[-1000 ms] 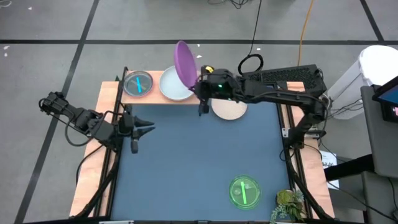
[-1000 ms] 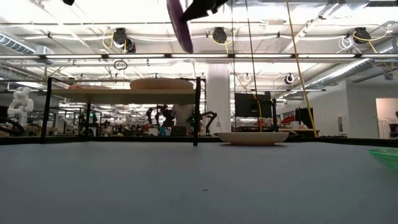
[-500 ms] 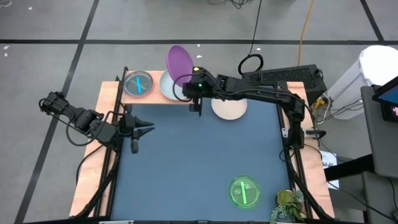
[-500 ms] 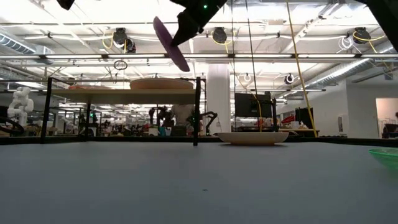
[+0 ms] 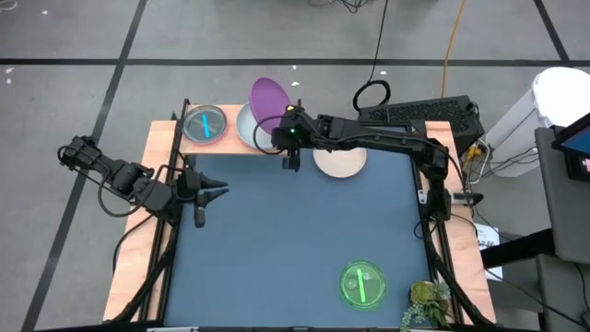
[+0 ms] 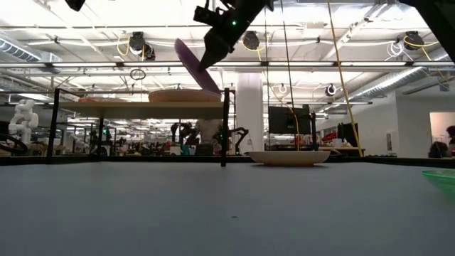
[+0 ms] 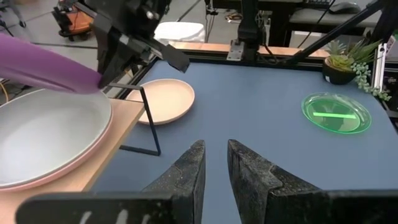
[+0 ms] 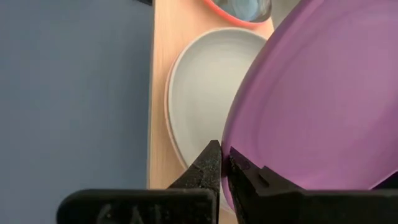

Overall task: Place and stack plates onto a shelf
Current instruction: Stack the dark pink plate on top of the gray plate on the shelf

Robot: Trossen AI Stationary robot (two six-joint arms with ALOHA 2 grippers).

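left gripper (image 5: 210, 191) is parked at the table's left edge, nothing held, fingers slightly parted. on the shelf (image 5: 230, 143) a white plate (image 5: 251, 129) is stacked on a pink one. right gripper (image 5: 285, 132) is clamped on the purple plate (image 5: 268, 96), held tilted above that stack. step in hand: placing. next, levelling and lowering are called for before release.

Open blue surface (image 5: 295, 240) mid-table. Shelf (image 5: 235, 145) crowded by cyan plate (image 5: 204, 124) and pale plate (image 5: 251, 126); cream plate (image 5: 339, 162) beside, green plate (image 5: 361, 283) near front edge.
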